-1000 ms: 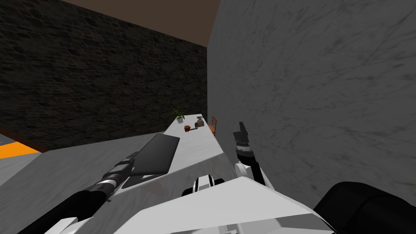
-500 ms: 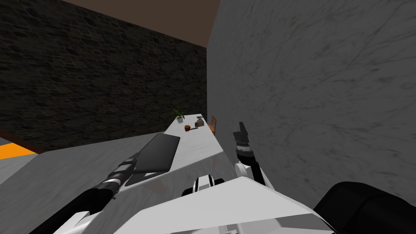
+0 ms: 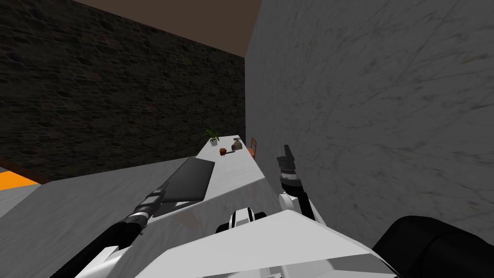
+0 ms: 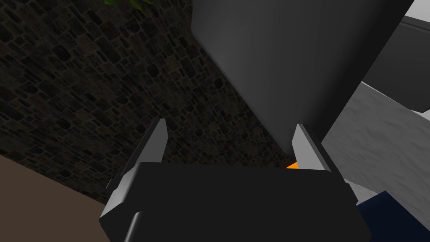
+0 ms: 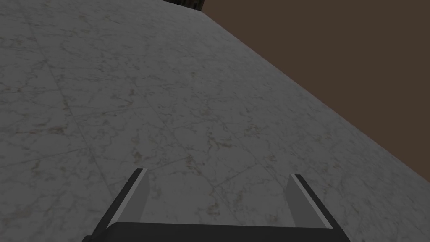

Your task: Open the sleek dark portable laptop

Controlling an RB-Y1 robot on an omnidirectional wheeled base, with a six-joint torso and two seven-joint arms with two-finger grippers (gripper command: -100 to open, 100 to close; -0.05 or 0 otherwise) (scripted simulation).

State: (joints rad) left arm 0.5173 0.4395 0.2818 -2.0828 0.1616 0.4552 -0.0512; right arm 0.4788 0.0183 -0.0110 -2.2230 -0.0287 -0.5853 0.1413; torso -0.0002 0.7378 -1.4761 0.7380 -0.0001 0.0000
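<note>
My left gripper (image 4: 231,124), spread wide, sits at the lid edge of the laptop (image 3: 192,179), likely to lever it up, while the right gripper (image 5: 217,173) hangs spread and idle.

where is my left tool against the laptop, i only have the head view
observer: the left wrist view shows the left tool open.
operator: is it gripping anything
observer: no. The lid rises ahead of the tool, with only its near corner close beside one finger. I cannot tell if they touch.
operator: and the other arm
observer: the right tool is open too and holds nothing.
</note>
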